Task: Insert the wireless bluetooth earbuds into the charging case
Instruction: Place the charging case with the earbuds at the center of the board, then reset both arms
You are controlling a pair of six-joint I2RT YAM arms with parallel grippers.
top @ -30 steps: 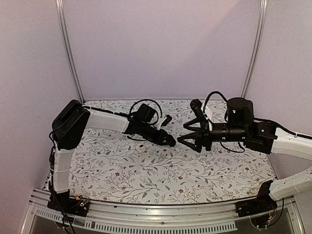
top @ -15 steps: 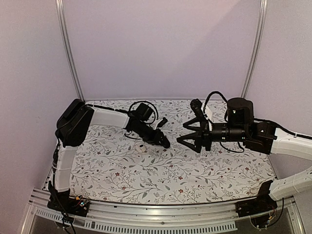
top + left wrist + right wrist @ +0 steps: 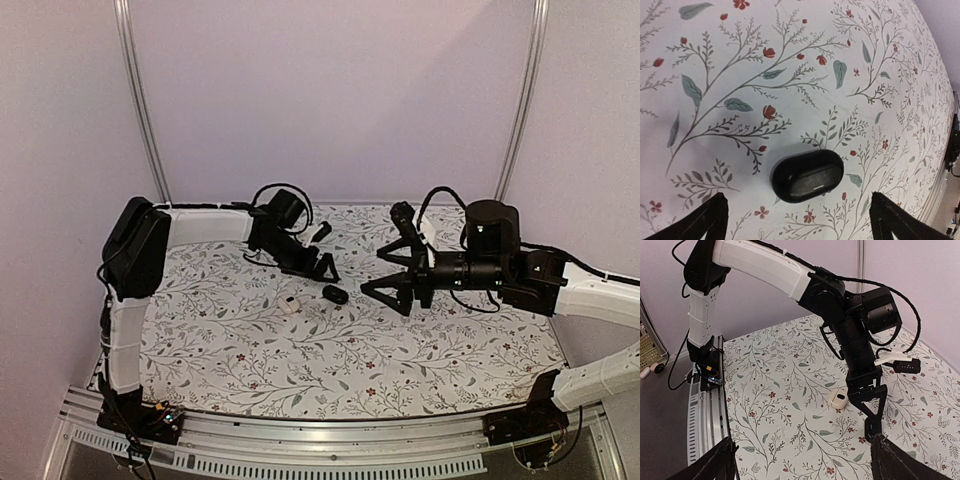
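Note:
A black oval case lies flat and closed on the flowered cloth, free of both grippers; in the left wrist view the black oval case sits just ahead of the jaws. My left gripper is open, a little behind and left of it, fingertips wide apart. A small cream case with a dark spot on top lies to the left, also seen as the cream case. My right gripper hangs open to the right of the black case. No loose earbuds show.
The left arm reaches across the right wrist view, its gripper above the cloth. The table's aluminium front rail and two upright poles bound the space. Cables loop at the left wrist.
My left gripper opened, left the black oval case on the cloth and drew back towards the far left. My right gripper opened wider and stayed in place.

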